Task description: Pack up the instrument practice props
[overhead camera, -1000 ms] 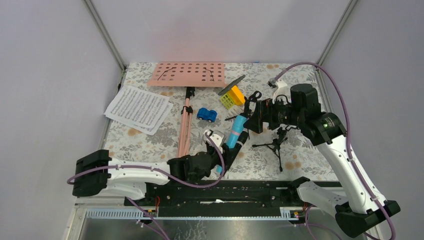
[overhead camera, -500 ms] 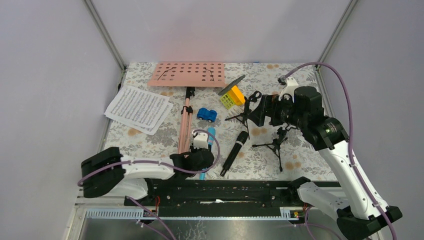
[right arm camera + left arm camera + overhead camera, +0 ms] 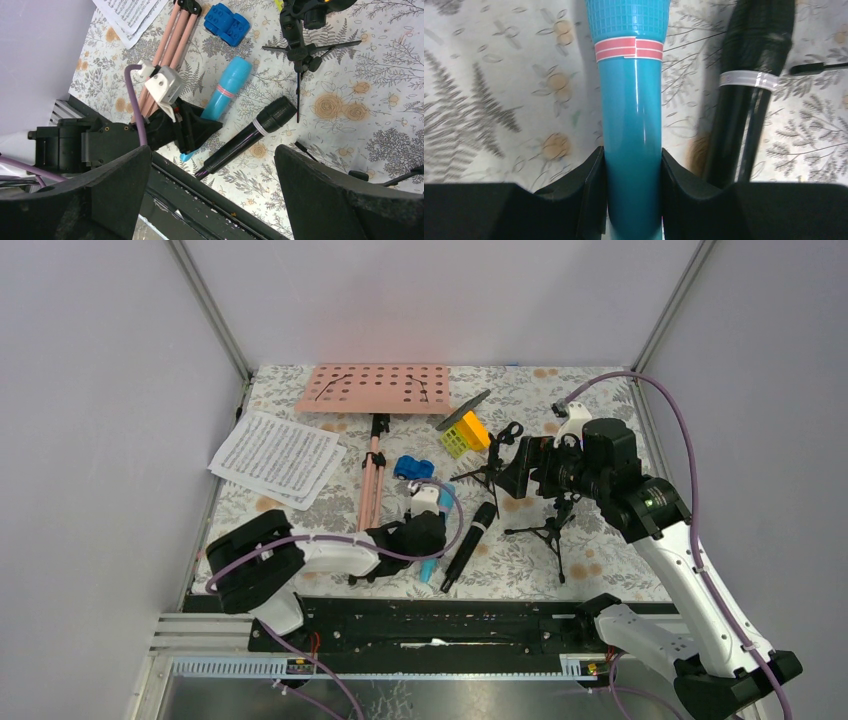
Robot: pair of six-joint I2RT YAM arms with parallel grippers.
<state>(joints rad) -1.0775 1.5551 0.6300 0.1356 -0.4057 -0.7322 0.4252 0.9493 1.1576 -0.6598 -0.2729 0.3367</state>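
Note:
My left gripper (image 3: 425, 537) is shut on the handle of the blue mic (image 3: 634, 100), which points away from me low over the flowered cloth. Just right of it lies the black mic (image 3: 749, 90), roughly parallel. In the right wrist view the blue mic (image 3: 227, 87) and black mic (image 3: 250, 135) lie side by side, with the left gripper (image 3: 192, 130) on the blue one. My right gripper (image 3: 515, 465) hangs open above a small black tripod (image 3: 490, 465); another tripod (image 3: 548, 532) lies under that arm. The pink music stand (image 3: 375, 388) and sheet-music pages (image 3: 275, 455) lie at the back left.
A small blue toy car (image 3: 412, 468) sits beside the stand's pink legs (image 3: 372, 490). A yellow-green block (image 3: 465, 433) lies near the right gripper. The black rail (image 3: 450, 615) runs along the table's near edge, and grey walls close in the sides.
The left gripper has carried the blue mic leftward off the black mic, then a little back toward the right, uncovering the black mic. The right arm has barely shifted.

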